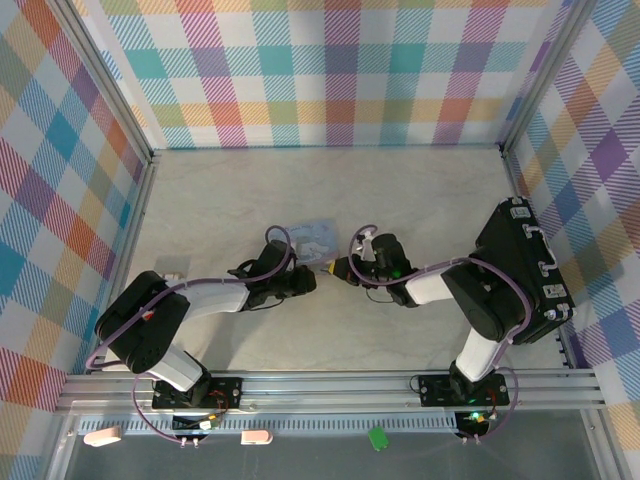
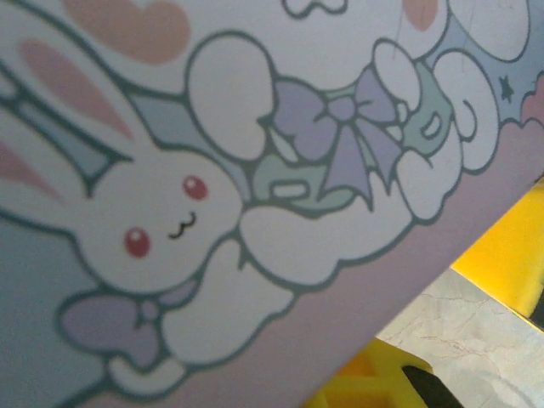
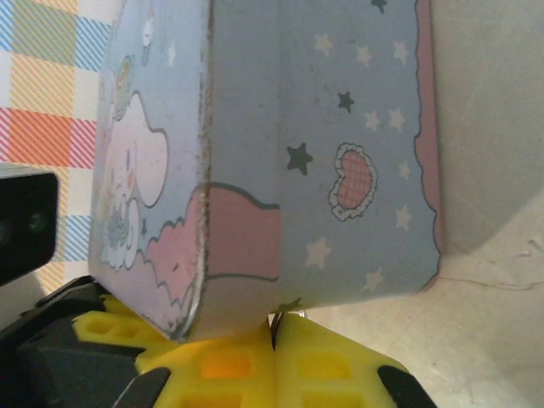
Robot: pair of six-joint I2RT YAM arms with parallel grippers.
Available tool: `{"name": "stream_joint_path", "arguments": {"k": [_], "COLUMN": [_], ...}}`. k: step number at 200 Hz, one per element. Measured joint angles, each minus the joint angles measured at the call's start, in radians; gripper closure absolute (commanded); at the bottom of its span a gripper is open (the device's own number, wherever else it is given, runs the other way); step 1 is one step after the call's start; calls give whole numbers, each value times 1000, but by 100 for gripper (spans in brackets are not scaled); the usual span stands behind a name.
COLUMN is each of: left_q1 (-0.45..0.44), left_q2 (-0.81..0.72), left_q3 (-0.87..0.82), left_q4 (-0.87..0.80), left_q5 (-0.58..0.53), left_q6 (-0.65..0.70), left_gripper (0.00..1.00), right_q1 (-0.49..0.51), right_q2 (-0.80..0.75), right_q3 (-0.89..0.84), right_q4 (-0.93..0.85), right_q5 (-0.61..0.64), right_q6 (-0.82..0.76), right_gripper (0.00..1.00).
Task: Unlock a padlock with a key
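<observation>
The tin [image 1: 312,238] lies on the table [image 1: 220,210], with the case [image 1: 520,250] well to its right.

The 2 arms share 1 build: the left arm [image 1: 160,320] and the right arm [image 1: 480,305] have bulky black joint housings joined by white tubular links. A purple cable [image 1: 205,284] runs along each in loose loops. Each stands on a black base plate [image 1: 225,388], and a green light [image 1: 473,416] glows at the right one. The right gripper [image 3: 274,361] has bright yellow fingers [image 3: 221,370] moulded with square pockets and set in black holders. The fingers [image 2: 353,393] of the left gripper [image 1: 308,281] are the same yellow.
</observation>
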Motion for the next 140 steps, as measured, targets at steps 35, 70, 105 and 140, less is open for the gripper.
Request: {"name": "stream_joint_path", "arguments": {"k": [35,70,105,140], "left_q1": [14,44,52,53], "left_q2": [6,34,71,77], "left_q3": [-12,-19,-25,-41], "left_q4": [74,157,225,283], "left_q5": [11,11,11,10], "left_q6": [-109,-187,-245,-295], "left_gripper": [98,98,99,99], "right_q1": [12,23,52,61], "right_q2": [1,15,17,70], "right_q3": [-106,-179,-182,-182], "right_q4": [146,254,318,414], "right_q5": [5,11,27,45], "right_q6": [134,251,310,379], "right_gripper": [100,100,100,100]}}
